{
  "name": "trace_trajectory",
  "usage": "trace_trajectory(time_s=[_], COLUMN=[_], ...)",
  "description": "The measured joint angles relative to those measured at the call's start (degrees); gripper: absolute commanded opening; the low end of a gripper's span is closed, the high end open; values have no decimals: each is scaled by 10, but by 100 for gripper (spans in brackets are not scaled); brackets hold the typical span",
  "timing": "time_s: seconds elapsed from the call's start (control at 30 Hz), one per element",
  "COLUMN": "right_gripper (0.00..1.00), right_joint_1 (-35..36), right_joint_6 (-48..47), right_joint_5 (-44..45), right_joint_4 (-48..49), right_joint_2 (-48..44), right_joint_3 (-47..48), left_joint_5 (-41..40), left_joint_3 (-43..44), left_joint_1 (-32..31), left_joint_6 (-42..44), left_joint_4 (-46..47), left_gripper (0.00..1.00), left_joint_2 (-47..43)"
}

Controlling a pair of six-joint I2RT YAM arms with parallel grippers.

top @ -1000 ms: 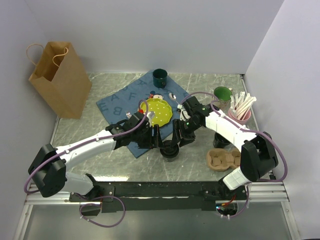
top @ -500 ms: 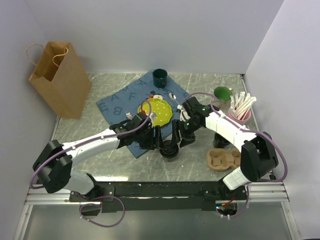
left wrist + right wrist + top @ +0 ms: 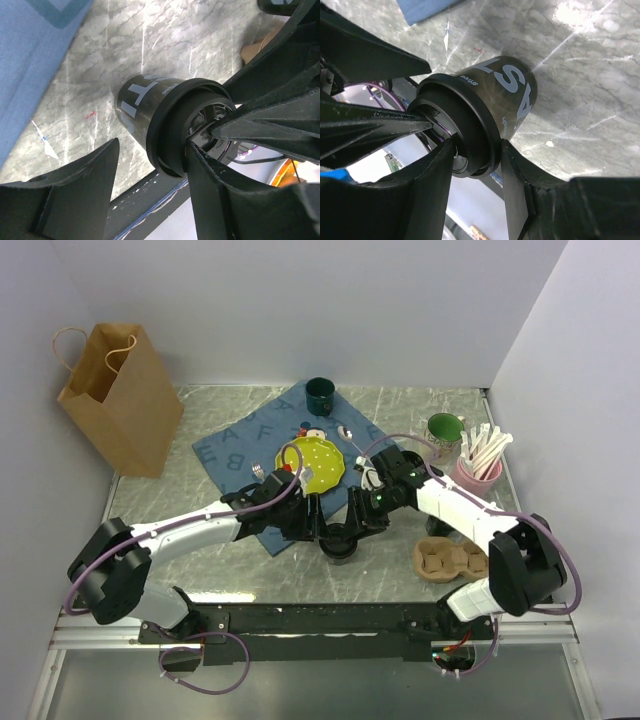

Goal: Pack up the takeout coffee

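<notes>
Your right claw (image 3: 477, 146) is clamped on the lid (image 3: 470, 125) of the cup (image 3: 510, 95), one finger on each side. Your left claw (image 3: 152, 146) gapes, one finger touching the lid rim, the other clear. That cup stands upright on the table (image 3: 400, 410), just off the cloth (image 3: 250, 440) corner.

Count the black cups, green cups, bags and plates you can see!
Black cups: at least 2
Green cups: 2
Paper bag: 1
Plate: 1
Total: at least 6
</notes>
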Motion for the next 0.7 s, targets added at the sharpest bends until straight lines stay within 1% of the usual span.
trace_trajectory(time_s=[0.13, 0.43, 0.53, 0.57, 0.63, 0.67, 0.7], right_gripper=[36, 35, 43, 48, 52, 57, 60], right_joint_1=[-8, -39, -49, -51, -54, -55, -56], right_joint_6=[0, -1, 0, -1, -2, -3, -5], right_joint_5=[-16, -103, -126, -129, -130, -125, -122], right_joint_4=[44, 152, 171, 170, 157, 147, 139], right_joint_2=[-21, -28, -25, -24, -22, -22, -23], right_joint_3=[-33, -97, -107, -105, -99, -92, -87], left_joint_5=[6, 6, 2, -3, -11, -15, -18], left_joint_3=[-7, -24, -27, -27, -27, -27, -27], left_joint_1=[1, -1, -4, -6, -9, -11, -12], left_joint_6=[-9, -33, -41, -44, -48, -50, -52], left_joint_4=[13, 32, 33, 33, 33, 33, 33], left_gripper=[58, 53, 54, 54, 54, 54, 54], left_joint_2=[-1, -9, -12, -12, -14, -15, -16])
